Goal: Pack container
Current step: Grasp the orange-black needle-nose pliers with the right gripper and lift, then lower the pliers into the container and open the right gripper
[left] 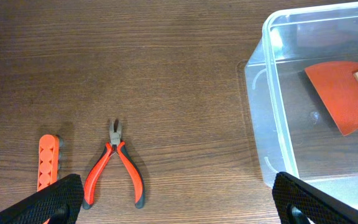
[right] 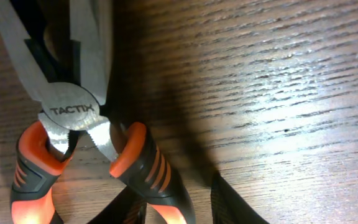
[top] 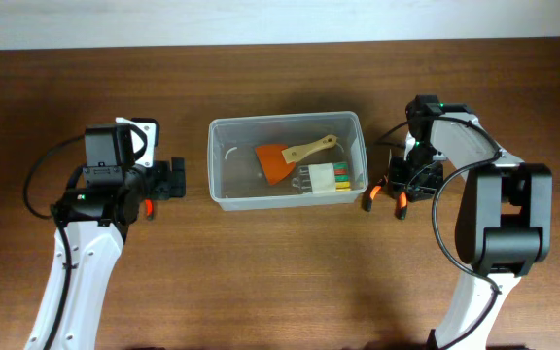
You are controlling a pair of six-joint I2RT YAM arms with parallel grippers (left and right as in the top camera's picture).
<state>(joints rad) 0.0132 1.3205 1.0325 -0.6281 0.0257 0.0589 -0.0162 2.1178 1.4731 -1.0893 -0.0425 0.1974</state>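
Note:
The clear container (top: 224,192) stands mid-table; it holds an orange scraper (top: 278,161) with a wooden handle and a white box (top: 325,179) of coloured pieces. My left gripper (top: 168,180) is open and empty just left of the container (left: 272,93), above small red pliers (left: 114,171). My right gripper (top: 411,180) is low over larger orange-handled pliers (top: 382,194) to the right of the container. In the right wrist view its fingers (right: 179,205) are partly closed either side of one handle of these pliers (right: 73,112), with a gap to the right finger.
An orange strip with holes (left: 47,162) lies left of the small red pliers. Both are mostly hidden under my left arm in the overhead view. Bare wooden table lies in front of the container.

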